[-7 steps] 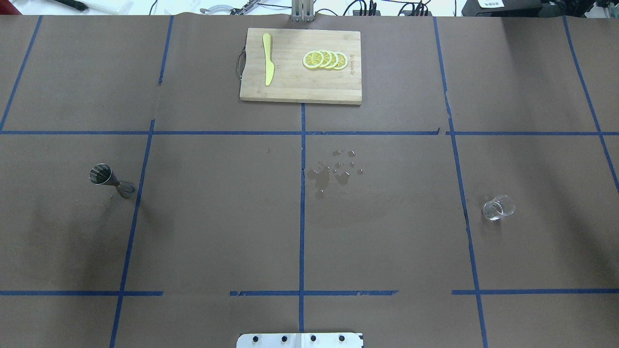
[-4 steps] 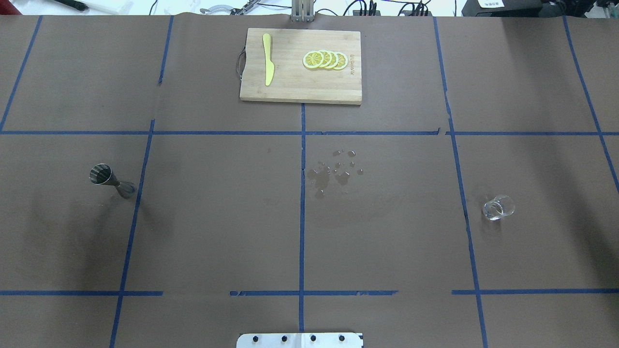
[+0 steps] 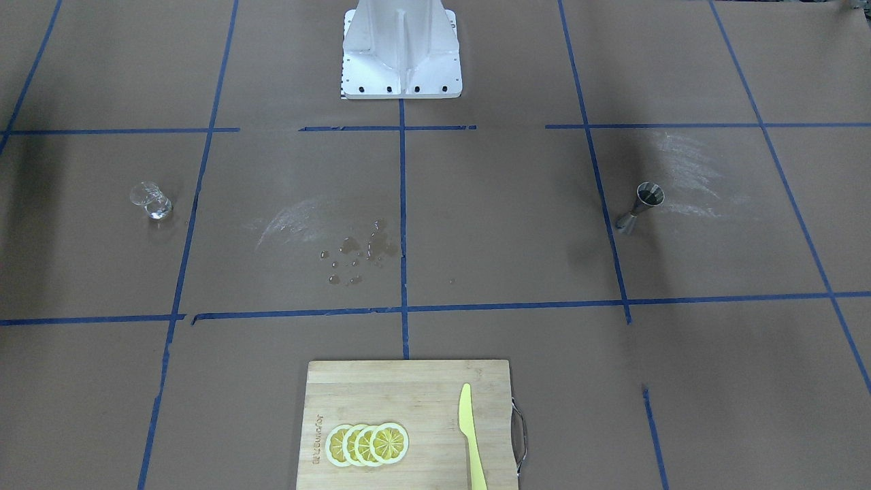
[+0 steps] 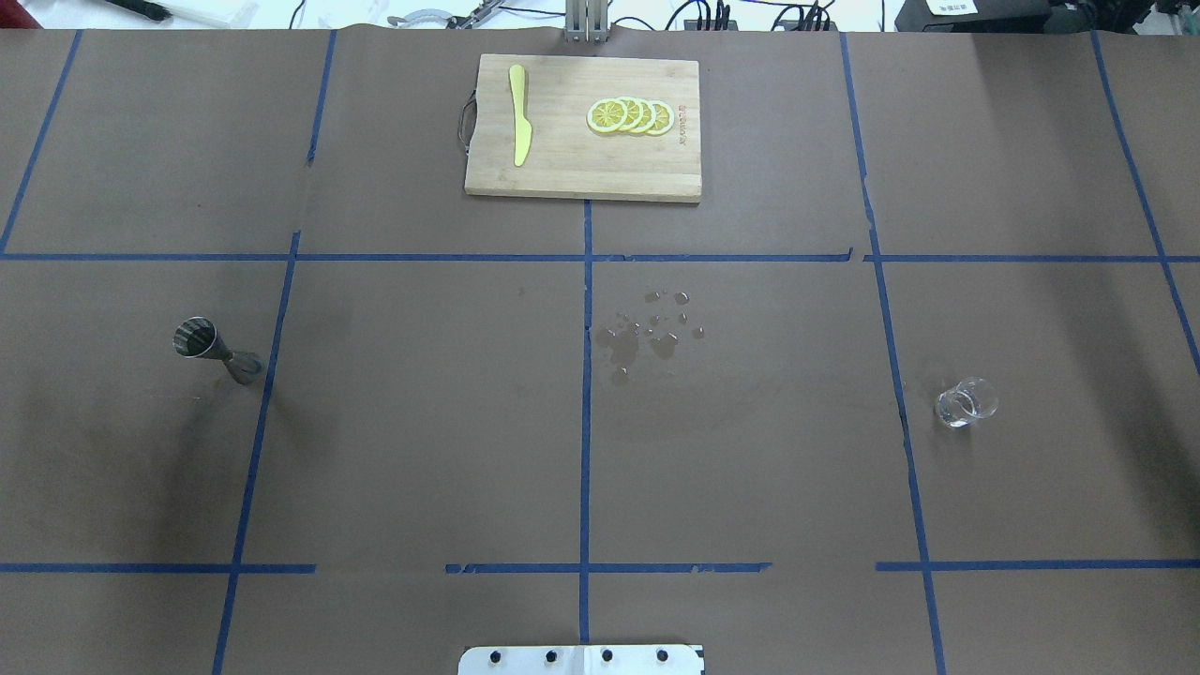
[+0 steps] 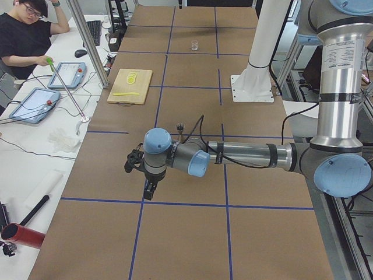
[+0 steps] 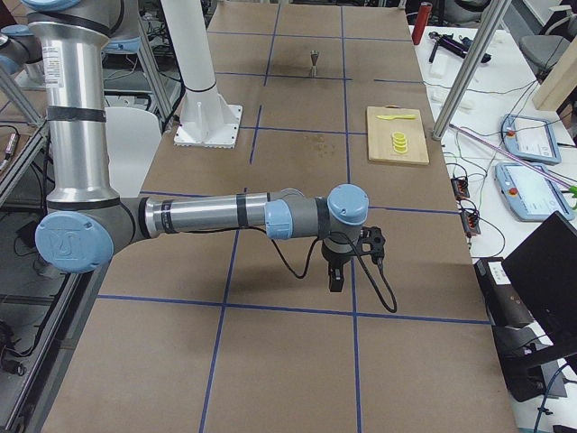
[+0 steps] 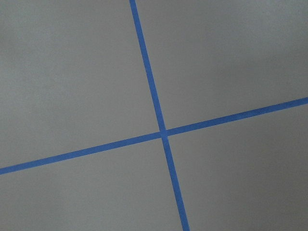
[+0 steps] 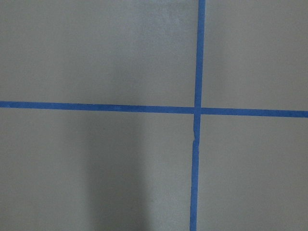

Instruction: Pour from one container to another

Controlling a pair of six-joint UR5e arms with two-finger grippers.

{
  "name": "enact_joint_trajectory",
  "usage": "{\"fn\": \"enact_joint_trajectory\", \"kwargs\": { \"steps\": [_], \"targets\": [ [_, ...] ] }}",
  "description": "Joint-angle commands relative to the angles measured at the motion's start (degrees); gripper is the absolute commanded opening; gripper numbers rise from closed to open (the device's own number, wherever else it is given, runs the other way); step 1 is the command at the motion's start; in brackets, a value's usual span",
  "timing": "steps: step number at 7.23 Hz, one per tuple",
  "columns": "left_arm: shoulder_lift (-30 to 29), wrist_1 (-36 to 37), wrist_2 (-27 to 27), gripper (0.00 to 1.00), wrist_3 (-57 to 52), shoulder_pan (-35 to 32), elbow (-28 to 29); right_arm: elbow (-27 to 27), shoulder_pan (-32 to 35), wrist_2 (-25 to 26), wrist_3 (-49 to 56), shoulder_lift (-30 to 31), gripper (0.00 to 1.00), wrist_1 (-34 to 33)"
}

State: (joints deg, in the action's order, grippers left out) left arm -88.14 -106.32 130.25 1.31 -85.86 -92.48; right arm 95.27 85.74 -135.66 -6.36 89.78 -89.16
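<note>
1. The glass cup stands upright on the right side of the tabletop, just right of a blue tape line, with nothing touching it. Whether it holds liquid I cannot tell.
2. The jigger stands upright far across on the left side, its open mouth up, beside another tape line. It is well apart from the cup.
3. Between the two, near the middle, lies a scatter of water drops.
4. At the far edge in the centre sits a wooden cutting board. It carries a yellow knife and a fanned row of lemon slices.
5. From the left end of the room, the left gripper hangs pointing down over the tabletop, short of the jigger and clear of it. I cannot tell whether its fingers are apart or together.
6. From the right end, the right gripper hangs the same way, far from the cup. Its fingers I cannot judge either.
7. Both wrist cameras see only brown tabletop and crossing tape.
8. A person sits at a side desk beyond the board.
</note>
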Motion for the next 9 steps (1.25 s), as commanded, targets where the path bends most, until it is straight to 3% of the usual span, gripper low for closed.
{"fn": "enact_joint_trajectory", "kwargs": {
  "steps": [1, 4, 9],
  "targets": [
    [-0.19, -0.03, 0.09, 1.00, -0.34, -0.45, 0.72, -1.05, 1.61, -2.41, -0.23, 1.36, 1.00, 1.10],
    [-0.19, 4.60, 0.44, 1.00, -0.16, -0.63, 0.45, -2.11, 3.03, -2.59, -0.23, 3.21, 1.00, 4.08],
    [0.95, 4.63, 3.87, 1.00, -0.43, -2.91, 0.72, -3.86, 4.61, -2.42, -0.32, 5.06, 1.00, 7.78]
  ]
}}
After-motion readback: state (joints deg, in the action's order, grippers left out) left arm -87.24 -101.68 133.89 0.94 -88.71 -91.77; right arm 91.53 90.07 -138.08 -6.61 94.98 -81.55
